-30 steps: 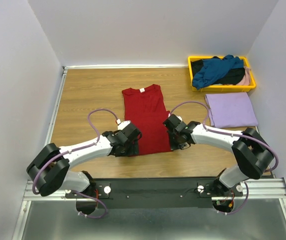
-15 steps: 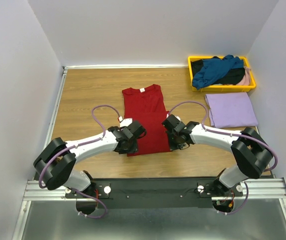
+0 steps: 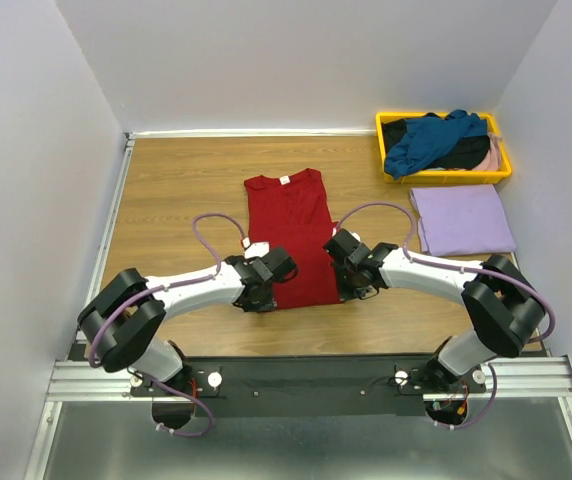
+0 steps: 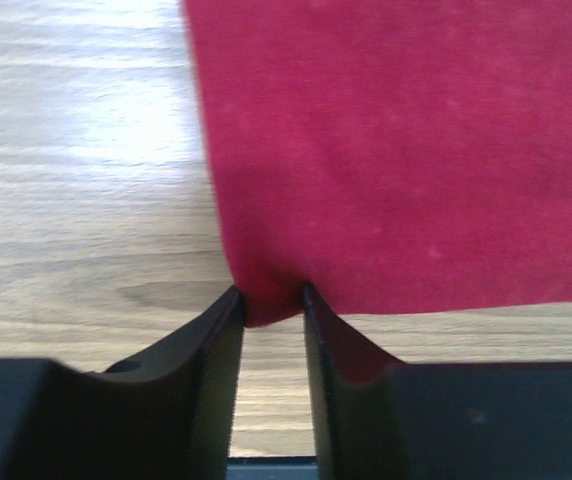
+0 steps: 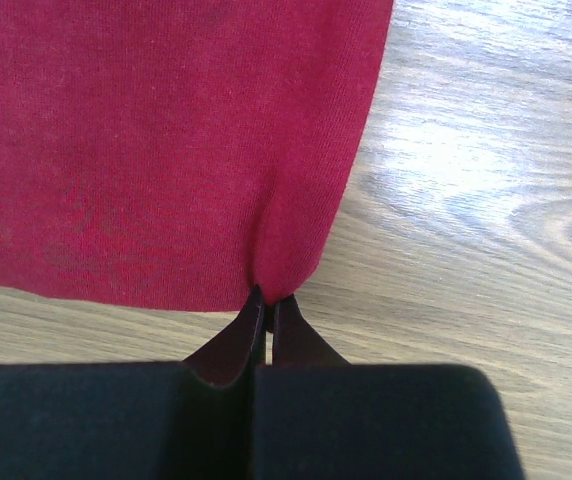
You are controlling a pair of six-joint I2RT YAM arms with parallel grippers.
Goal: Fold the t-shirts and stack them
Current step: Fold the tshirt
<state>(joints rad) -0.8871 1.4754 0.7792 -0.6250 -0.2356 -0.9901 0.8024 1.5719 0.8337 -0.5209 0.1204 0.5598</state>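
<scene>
A dark red t-shirt (image 3: 296,225), folded narrow lengthwise, lies flat on the table's middle, collar away from me. My left gripper (image 3: 269,285) is at its near left corner; in the left wrist view the jaws (image 4: 271,300) stand narrowly apart with that corner of the shirt (image 4: 406,150) bunched between them, touching both. My right gripper (image 3: 347,277) is at the near right corner; in the right wrist view it (image 5: 269,302) is shut tight on a pinch of the hem of the shirt (image 5: 146,130). A lavender t-shirt (image 3: 463,220) lies folded at the right.
A yellow tray (image 3: 444,178) at the back right holds a heap of a teal blue shirt (image 3: 431,138), a black one (image 3: 466,155) and a pale pink one (image 3: 492,155). Walls close the table on the left, back and right.
My left gripper has narrowed its jaws at the shirt's near left corner. My right gripper has stayed on the near right corner.
</scene>
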